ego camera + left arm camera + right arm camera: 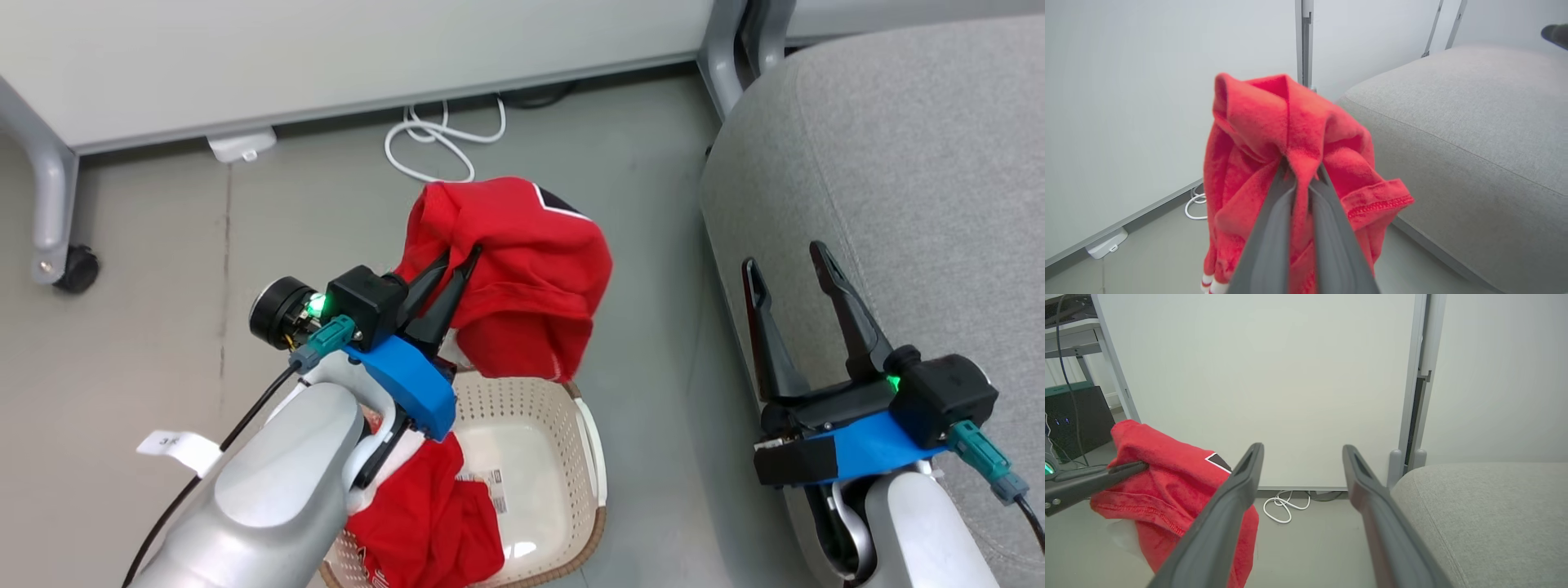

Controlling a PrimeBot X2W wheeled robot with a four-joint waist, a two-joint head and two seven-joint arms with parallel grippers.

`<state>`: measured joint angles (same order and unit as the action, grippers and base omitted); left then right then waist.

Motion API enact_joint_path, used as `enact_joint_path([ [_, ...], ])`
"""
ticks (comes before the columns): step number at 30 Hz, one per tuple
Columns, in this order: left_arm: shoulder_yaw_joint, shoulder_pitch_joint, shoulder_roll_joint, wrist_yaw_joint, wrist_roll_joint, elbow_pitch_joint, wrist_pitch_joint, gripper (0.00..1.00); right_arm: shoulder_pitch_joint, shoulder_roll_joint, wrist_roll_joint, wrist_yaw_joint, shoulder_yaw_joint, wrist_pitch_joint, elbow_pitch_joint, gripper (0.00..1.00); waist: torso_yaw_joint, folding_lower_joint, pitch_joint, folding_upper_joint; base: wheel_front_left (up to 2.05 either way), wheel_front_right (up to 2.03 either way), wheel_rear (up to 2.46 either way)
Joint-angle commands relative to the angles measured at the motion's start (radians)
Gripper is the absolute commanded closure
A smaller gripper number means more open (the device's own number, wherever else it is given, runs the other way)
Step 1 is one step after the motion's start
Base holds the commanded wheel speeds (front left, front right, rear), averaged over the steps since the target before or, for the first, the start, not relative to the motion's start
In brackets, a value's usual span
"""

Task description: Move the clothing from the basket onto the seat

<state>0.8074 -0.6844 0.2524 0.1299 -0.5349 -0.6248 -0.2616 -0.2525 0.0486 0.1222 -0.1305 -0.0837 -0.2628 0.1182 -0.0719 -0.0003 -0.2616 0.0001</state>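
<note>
My left gripper (461,260) is shut on a red piece of clothing (522,278), which hangs bunched in the air above the basket (592,457). In the left wrist view the red fabric (1274,134) is pinched between the two fingers and drapes down both sides. Another red garment (433,514) lies in the basket's near left part, partly hidden by my left forearm. My right gripper (788,265) stands open over the left edge of the grey seat (898,188), with nothing between its fingers. The right wrist view shows the held clothing (1167,486) at left and the seat (1486,514) at right.
A white partition panel (326,57) on grey wheeled legs (57,220) stands behind the basket, with a coiled white cable (441,139) on the floor at its foot. Bare grey floor lies between basket and seat. A black unit (1073,416) stands far left.
</note>
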Motion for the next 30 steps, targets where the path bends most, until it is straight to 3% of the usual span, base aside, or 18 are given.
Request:
enact_joint_path([
  [1, -0.023, 0.016, -0.005, 0.001, 0.006, 0.023, -0.005, 1.00, 0.017, 0.003, -0.002, 0.000, 0.001, -0.003, 0.003, 0.00, 0.005, 0.0003, 0.031, -0.0001, 0.00, 0.00, 0.00],
  [16, -0.099, 0.048, -0.027, 0.001, 0.062, 0.232, -0.005, 1.00, 0.081, 0.003, -0.005, 0.000, 0.003, -0.003, 0.010, 0.00, 0.014, 0.0003, 0.131, -0.0001, 0.00, 0.00, 0.00],
  [25, -0.101, 0.042, -0.029, 0.001, 0.064, 0.260, -0.005, 1.00, 0.101, 0.003, -0.008, 0.000, -0.008, -0.003, -0.002, 0.00, 0.019, 0.0003, 0.154, -0.0001, 0.00, 0.00, 0.00],
  [30, -0.097, 0.044, -0.030, 0.001, 0.069, 0.248, -0.005, 1.00, 0.090, 0.003, -0.035, 0.000, -0.063, -0.003, -0.021, 0.00, 0.014, 0.0003, 0.159, -0.0001, 0.00, 0.00, 0.00],
])
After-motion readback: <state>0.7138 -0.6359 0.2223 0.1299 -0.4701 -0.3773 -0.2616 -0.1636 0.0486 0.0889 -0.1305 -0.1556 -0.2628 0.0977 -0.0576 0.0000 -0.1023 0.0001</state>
